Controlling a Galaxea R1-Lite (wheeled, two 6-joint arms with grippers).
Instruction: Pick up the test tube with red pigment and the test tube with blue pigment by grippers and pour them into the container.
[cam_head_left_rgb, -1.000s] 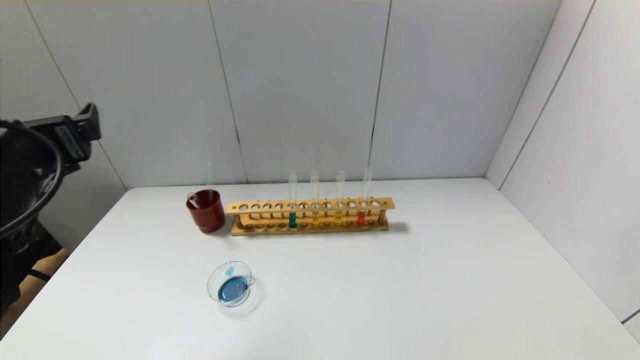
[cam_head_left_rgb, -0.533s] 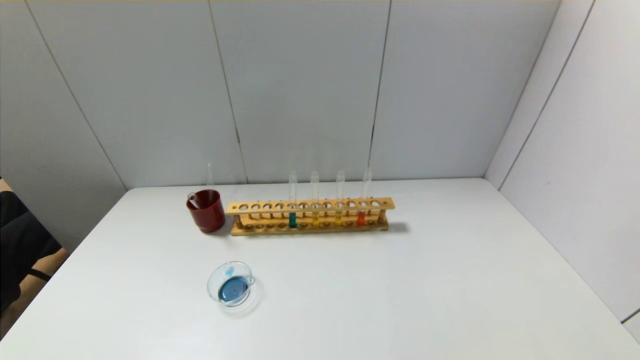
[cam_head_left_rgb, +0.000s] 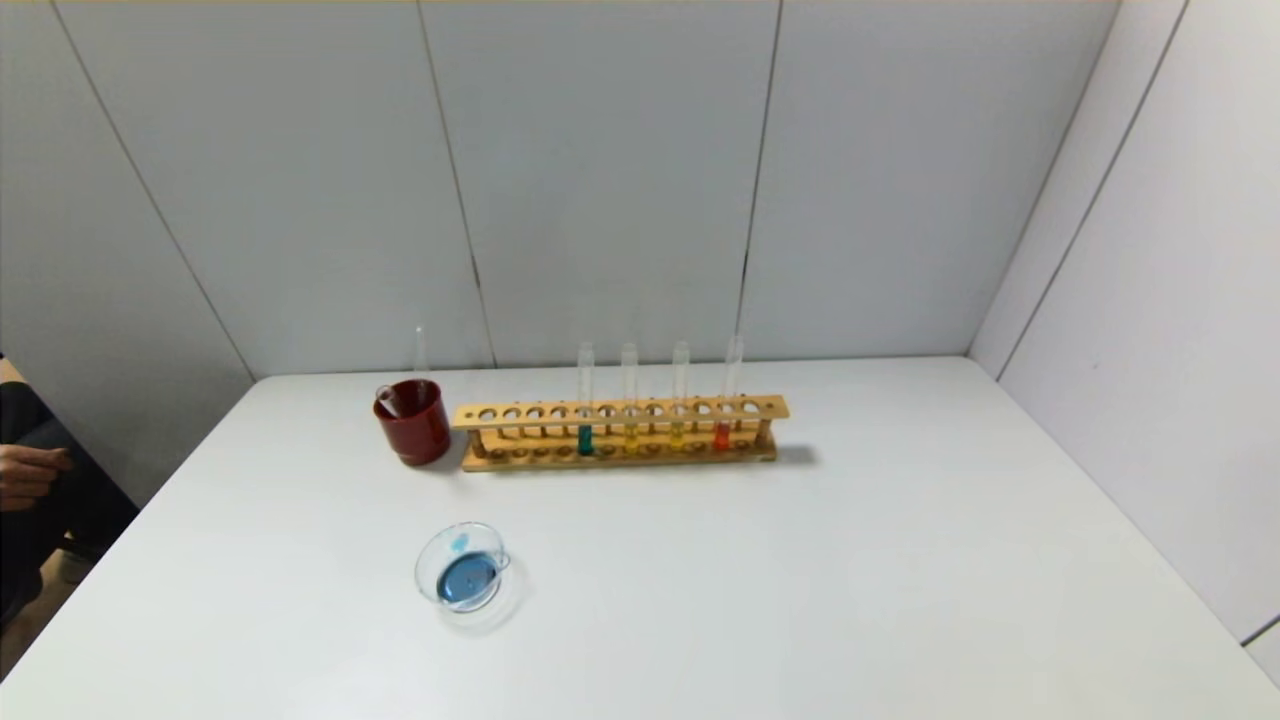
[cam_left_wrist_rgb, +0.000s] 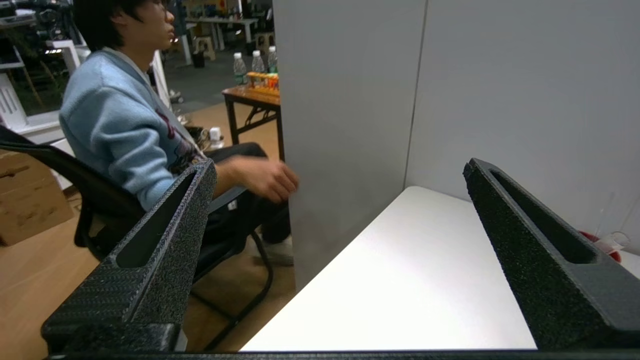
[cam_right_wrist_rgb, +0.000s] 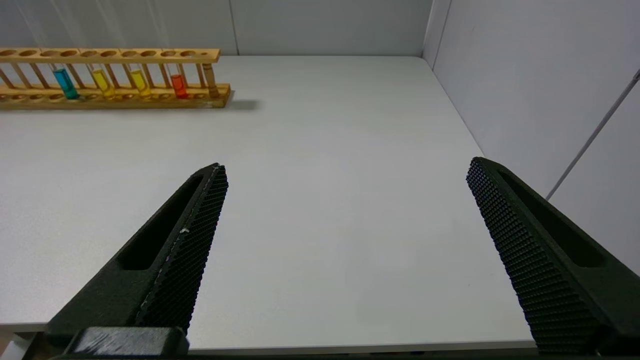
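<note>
The right gripper waits off the bench while the left is still moving, both with jaws wide apart.
Left gripper (cam_left_wrist_rgb: 340, 170) and right gripper (cam_right_wrist_rgb: 345, 170) hold nothing; red tube (cam_head_left_rgb: 722, 432) stands in rack (cam_head_left_rgb: 620, 412); dish (cam_head_left_rgb: 462, 566) holds blue liquid.

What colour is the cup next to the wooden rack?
Dark red. The cup stands at the rack's left end, best seen in the head view.

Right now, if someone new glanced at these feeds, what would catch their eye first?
The wooden rack at the back of the table, holding four tubes: teal, two yellow, and the test tube with red pigment nearest its right end. Then the container in front, already holding blue liquid, and the dark red cup left of the rack.
</note>
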